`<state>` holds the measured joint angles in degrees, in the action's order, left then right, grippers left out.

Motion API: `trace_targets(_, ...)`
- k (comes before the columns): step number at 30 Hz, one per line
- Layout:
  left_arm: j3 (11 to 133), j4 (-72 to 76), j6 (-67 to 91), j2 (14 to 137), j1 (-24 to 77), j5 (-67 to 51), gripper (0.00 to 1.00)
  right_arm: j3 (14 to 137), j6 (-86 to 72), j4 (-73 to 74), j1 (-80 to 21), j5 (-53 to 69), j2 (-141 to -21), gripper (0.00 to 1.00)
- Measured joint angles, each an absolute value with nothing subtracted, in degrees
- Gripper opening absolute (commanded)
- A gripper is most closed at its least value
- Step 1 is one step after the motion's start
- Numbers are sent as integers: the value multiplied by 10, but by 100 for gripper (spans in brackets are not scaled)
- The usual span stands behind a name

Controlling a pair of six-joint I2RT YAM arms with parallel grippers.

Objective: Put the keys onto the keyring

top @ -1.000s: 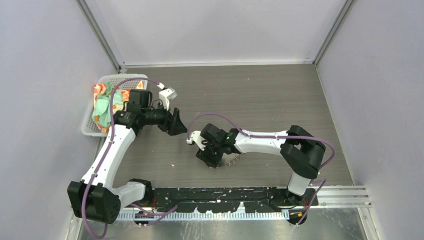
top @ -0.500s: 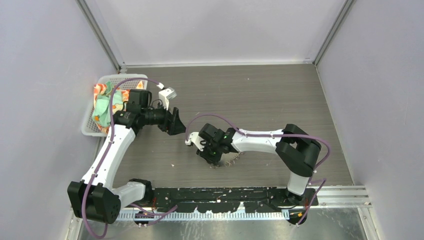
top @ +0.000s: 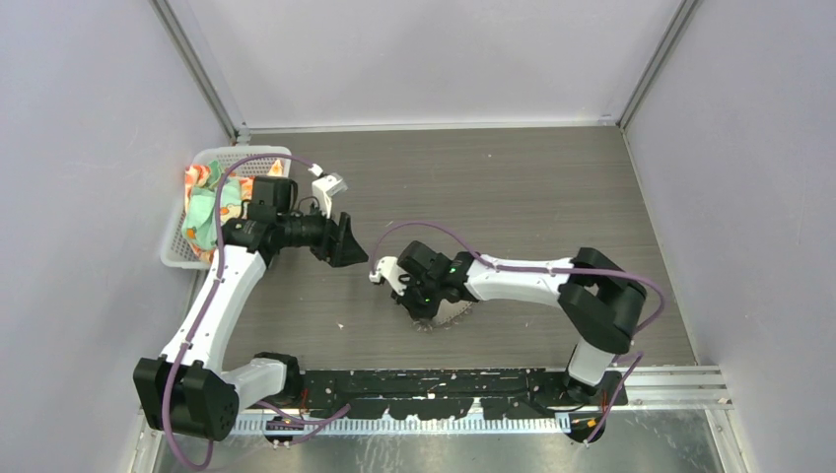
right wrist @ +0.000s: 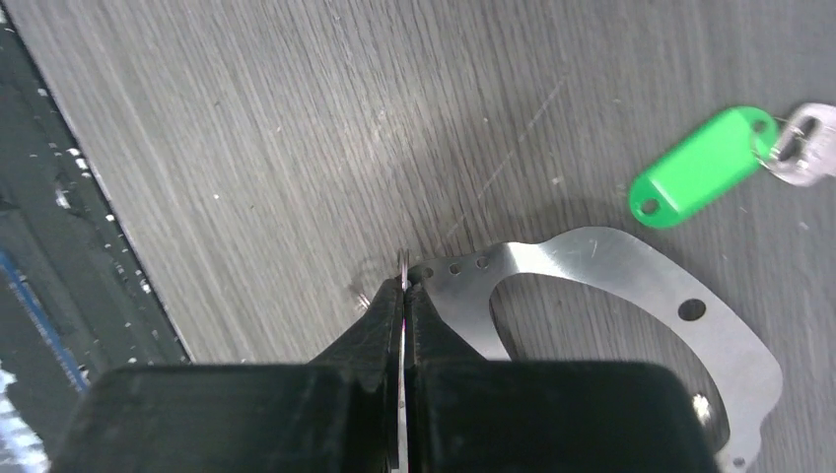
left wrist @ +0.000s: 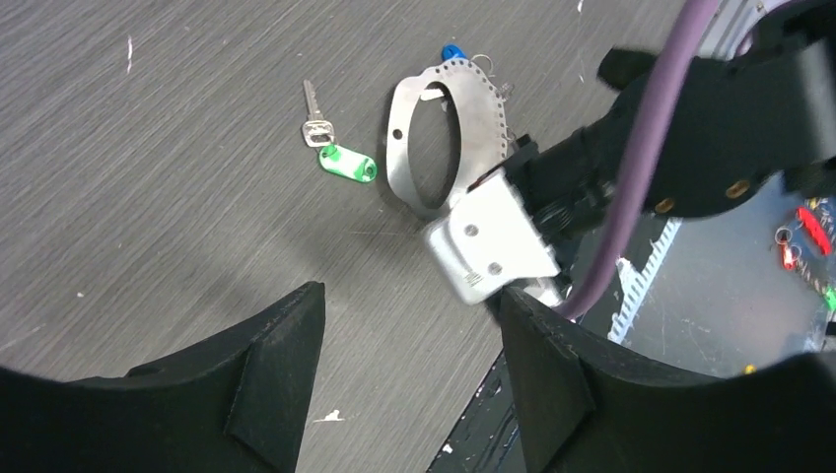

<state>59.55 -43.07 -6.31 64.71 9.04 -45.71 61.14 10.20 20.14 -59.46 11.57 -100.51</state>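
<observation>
The big grey counter [top: 513, 187] holds it all. The left arm [top: 212, 305] stands tall, bends, then points across toward the middle. The right arm [top: 522, 281] lies low and long, and reaches over to the left with its wrist tipped down.

A white basket [top: 175, 258] sits behind the left gripper [left wrist: 411, 296], close to its arm, with a bright cloth [top: 204, 212] inside. This gripper hangs above the counter with its fingers wide apart and nothing between them. The right arm's wrist and its purple cable [left wrist: 631, 187] stand partly in the way of what lies ahead of it.

The keyring [right wrist: 611, 261] is a flat, shiny loop on the counter, right in front of the right gripper [right wrist: 404, 296]. That gripper is squeezed tight on a thin bit of metal at the keyring's near end.

The green key [right wrist: 700, 166] lies on the counter just past the keyring, not on it. The blue key [left wrist: 452, 51] peeks out at the keyring's far end; I cannot tell if they touch.
</observation>
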Motion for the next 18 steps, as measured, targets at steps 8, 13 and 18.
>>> trace_targets(8,593,-494,-197,646,88,-533,70,556,60,159,-584,122,-849,1)
trace_targets(13,576,-539,-281,626,117,-587,72,537,28,131,-583,135,-776,1)
trace_targets(18,559,-525,-307,571,250,-582,68,519,-11,121,-584,151,-722,1)
